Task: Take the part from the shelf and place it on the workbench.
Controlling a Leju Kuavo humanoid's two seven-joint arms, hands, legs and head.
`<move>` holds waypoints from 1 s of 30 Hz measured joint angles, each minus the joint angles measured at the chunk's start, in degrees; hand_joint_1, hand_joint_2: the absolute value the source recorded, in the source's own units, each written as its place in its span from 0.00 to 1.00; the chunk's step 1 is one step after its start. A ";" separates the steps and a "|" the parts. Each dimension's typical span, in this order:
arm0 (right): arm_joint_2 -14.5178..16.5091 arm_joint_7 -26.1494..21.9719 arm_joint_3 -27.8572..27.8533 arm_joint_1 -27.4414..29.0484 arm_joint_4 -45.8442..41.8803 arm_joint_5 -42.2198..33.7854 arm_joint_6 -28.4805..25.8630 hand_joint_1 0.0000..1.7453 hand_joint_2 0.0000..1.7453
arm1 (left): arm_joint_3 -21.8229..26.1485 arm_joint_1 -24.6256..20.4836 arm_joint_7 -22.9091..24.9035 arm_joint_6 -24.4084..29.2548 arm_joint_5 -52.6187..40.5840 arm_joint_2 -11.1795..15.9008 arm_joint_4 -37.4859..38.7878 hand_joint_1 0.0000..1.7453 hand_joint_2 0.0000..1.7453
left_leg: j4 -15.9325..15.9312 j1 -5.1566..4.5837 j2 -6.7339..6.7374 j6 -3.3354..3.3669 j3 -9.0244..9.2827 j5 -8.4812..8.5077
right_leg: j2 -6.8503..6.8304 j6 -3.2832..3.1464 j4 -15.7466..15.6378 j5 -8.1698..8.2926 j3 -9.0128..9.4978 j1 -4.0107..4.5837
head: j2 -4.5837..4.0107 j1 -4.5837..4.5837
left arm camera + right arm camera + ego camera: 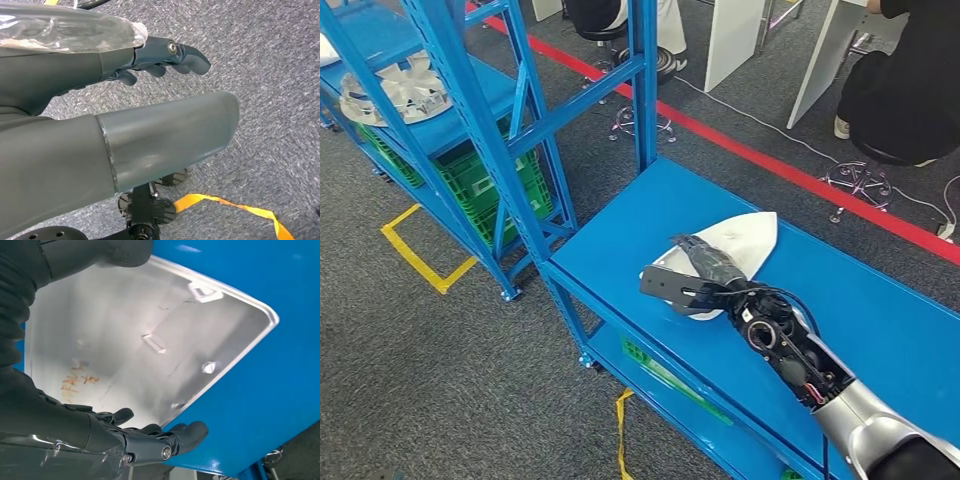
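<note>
The part [743, 238] is a flat white panel with a pointed end. It lies on the blue workbench [871, 330], near its left end. My right hand [701, 275] reaches over the part's near end, thumb and fingers spread apart and straight. In the right wrist view the part [151, 335] lies flat on the blue top between the thumb and the fingers [177, 435], which stretch along its edge without closing. My left hand [158, 60] hangs over the grey carpet and holds nothing, its fingers loosely extended.
A blue shelf rack [478, 120] stands at the left, with a white fan-shaped part [395, 90] on one level and a green crate [490, 185] below. Yellow tape [418, 258] and a red line [773, 160] mark the carpet. People [909, 80] sit at white desks behind.
</note>
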 joint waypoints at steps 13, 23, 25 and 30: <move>3.04 -0.68 0.54 -0.87 1.82 -0.13 -0.04 0.00 1.00 | -0.11 0.03 -0.07 0.13 0.15 0.00 0.00 0.00 0.00 | 0.00 0.00 0.00 0.00 0.00 0.00 | 0.00 0.00 0.00 0.00 0.01 0.00 | 0.00 0.00; 3.64 -0.69 0.72 -1.28 2.75 -0.13 -0.04 0.00 1.00 | -0.11 0.03 -0.07 0.13 0.15 0.00 0.00 0.00 0.00 | 0.00 0.00 0.00 0.00 0.00 0.00 | 0.00 0.00 0.00 0.00 0.01 0.00 | 0.00 0.01; 3.69 -0.70 0.74 -1.38 2.92 -0.13 -0.05 0.00 1.00 | -0.11 0.03 -0.07 0.13 0.15 0.00 0.00 0.00 0.00 | 0.00 0.00 0.00 0.00 0.00 0.00 | 0.00 0.00 0.00 0.00 0.01 0.00 | 0.00 0.00; 3.73 -0.91 0.78 -1.69 3.51 -0.13 -0.07 0.00 1.00 | -0.13 0.02 -0.07 0.13 0.15 0.00 0.00 0.00 0.00 | 0.00 0.00 0.00 0.00 0.01 0.00 | 0.00 0.00 0.00 0.00 0.01 0.00 | 0.00 0.00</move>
